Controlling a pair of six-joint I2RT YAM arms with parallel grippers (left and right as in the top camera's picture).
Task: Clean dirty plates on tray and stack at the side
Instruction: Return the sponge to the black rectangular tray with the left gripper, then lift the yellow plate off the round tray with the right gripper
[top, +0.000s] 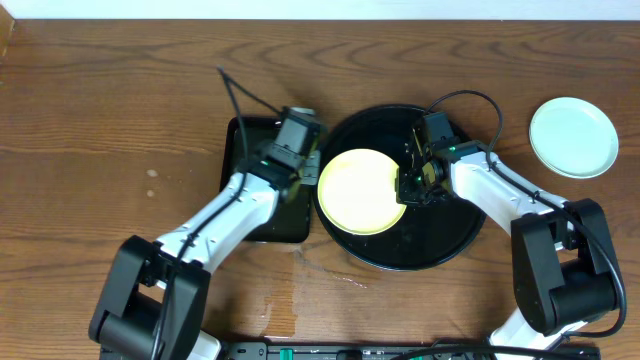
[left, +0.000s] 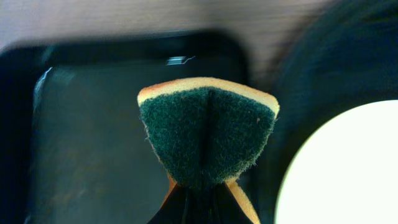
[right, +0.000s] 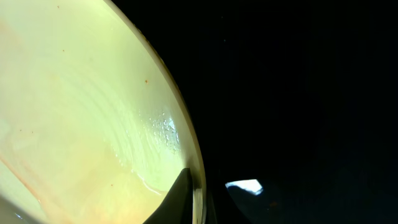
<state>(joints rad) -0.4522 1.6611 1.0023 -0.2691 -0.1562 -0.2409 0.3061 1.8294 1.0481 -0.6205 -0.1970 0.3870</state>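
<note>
Right gripper (top: 406, 186) pinches yellow plate (top: 360, 190) by its rim on black tray (top: 445, 240).

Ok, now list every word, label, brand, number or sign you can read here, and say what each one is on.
None can be read.
No text shows on the yellow plate, the mint plate, the round black tray, the rectangular tray or the sponge.
The green marks on the black bar at the overhead view's bottom edge are too small to read.
</note>
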